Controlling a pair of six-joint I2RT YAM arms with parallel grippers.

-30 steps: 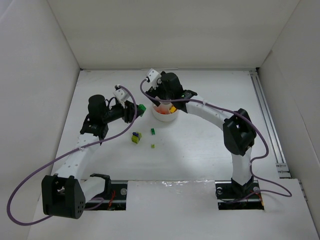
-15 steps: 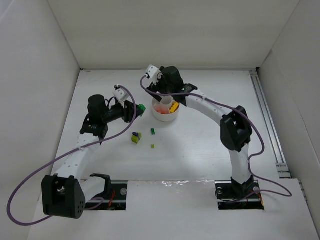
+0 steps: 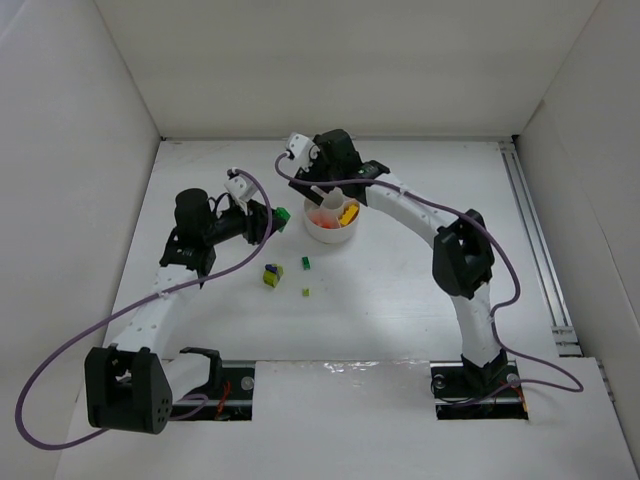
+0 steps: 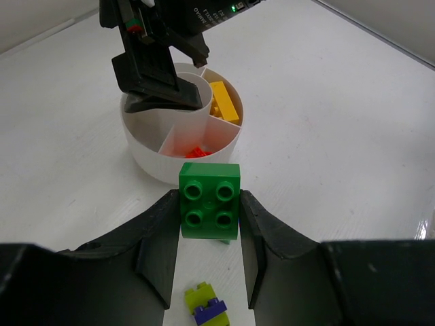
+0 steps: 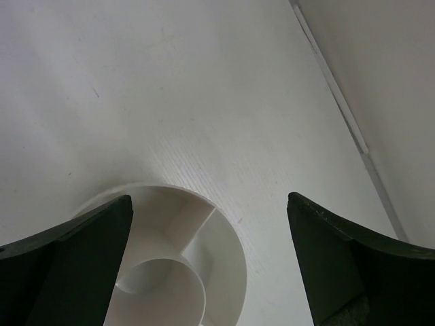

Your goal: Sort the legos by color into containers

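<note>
The left end effector (image 4: 208, 201) pinches a green brick (image 4: 209, 210) by its two sides, four studs facing up, held clear of the desk (image 3: 400, 290). Just ahead of its fingertips stands the round white divided dish (image 4: 146, 159). The wedge nearest this end effector holds orange-red bricks (image 4: 194, 151). A wedge to the right beyond it holds a yellow brick (image 4: 224, 100). Below and behind the held brick, a small yellow-green and purple clump (image 4: 207, 305) lies on the desk. In the top view, two tiny green bits (image 3: 305, 264) lie near that clump, on the side away from the left end effector.

The right end effector (image 5: 209, 198) is spread wide with nothing between its fingers. It hangs over the far part of the dish, whose round central well lies directly under it. Its black housing carries white lettering (image 4: 212, 12), cut off by the picture's top edge and not readable as a word, and a small green light (image 4: 234, 8) sits beside the lettering.
</note>
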